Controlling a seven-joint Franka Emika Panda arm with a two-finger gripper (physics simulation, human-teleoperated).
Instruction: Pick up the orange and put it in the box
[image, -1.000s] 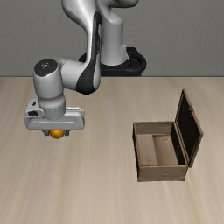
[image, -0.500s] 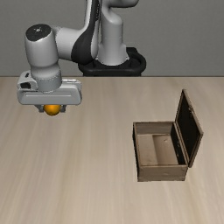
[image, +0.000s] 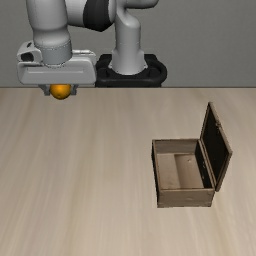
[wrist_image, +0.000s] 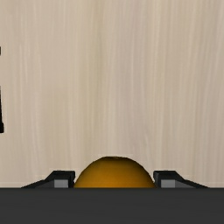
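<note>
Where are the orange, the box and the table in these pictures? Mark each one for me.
orange (image: 62, 91): exterior view, middle of its visible part.
box (image: 185, 199): exterior view, its front wall.
table (image: 90, 170): exterior view, bare wooden surface.

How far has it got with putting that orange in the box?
Pickup looks done: the gripper is shut on the orange, up off the table. In hand: carrying it. Left: moving across to the open, empty box and releasing it inside.
</note>
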